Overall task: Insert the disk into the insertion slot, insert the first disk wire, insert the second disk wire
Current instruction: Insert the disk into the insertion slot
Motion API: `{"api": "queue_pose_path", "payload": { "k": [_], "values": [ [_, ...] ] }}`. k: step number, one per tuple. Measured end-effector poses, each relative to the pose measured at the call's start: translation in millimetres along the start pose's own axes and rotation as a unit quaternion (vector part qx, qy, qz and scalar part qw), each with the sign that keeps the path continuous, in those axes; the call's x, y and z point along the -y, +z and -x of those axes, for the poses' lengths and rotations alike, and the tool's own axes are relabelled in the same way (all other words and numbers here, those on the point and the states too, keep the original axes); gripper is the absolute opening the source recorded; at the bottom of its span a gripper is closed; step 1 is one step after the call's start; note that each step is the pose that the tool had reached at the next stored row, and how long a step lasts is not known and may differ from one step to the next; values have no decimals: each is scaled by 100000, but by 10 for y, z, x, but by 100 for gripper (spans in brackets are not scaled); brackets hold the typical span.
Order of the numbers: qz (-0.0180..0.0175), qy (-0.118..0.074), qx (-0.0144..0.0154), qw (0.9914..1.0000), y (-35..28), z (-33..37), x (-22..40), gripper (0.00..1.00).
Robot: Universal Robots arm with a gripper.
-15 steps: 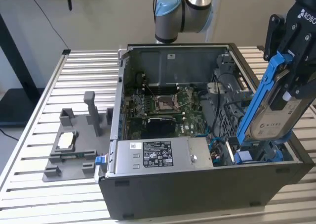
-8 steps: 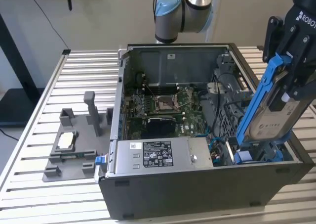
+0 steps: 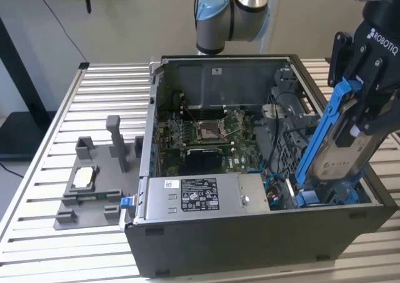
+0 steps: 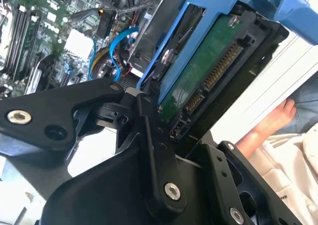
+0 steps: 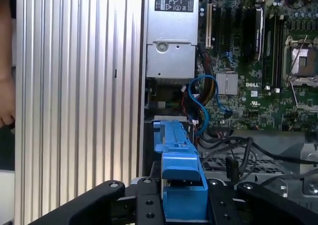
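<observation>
My gripper (image 3: 365,117) is shut on the disk (image 3: 340,152), a silver drive with a white label in a bright blue carrier frame. The disk hangs steeply tilted over the open computer case at the exterior view's right. Its lower end reaches down to the insertion slot (image 3: 292,142), a dark perforated metal bay with blue trim at the case's front right corner. In the second wrist view the gripper (image 4: 184,135) clamps the disk (image 4: 208,71) with its green circuit board and connector showing. The first wrist view has the gripper (image 5: 184,197) around the blue carrier (image 5: 176,150), beside perforated metal (image 5: 233,160).
A grey power-supply box (image 3: 200,195) with a sticker lies along the case's front. Blue wires (image 5: 203,96) loop between it and the motherboard (image 3: 206,133). A grey fixture (image 3: 94,183) sits on the slatted table (image 3: 62,108). A person's hand (image 4: 268,125) is at the table's edge, away from the case.
</observation>
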State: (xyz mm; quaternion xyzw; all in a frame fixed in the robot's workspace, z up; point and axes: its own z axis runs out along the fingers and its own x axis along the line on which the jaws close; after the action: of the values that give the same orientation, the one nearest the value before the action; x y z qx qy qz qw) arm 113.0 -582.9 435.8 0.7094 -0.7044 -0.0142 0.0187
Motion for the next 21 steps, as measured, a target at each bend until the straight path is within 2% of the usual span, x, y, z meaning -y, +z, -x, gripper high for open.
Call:
{"api": "queue_pose_path", "payload": {
  "k": [8,13,21],
  "values": [
    [-1,-2,-2,100000,114,64,40,33],
    [-15,0,-10,100000,181,76,45,33],
    [-19,2,19,100000,245,103,54,33]
  ]
}}
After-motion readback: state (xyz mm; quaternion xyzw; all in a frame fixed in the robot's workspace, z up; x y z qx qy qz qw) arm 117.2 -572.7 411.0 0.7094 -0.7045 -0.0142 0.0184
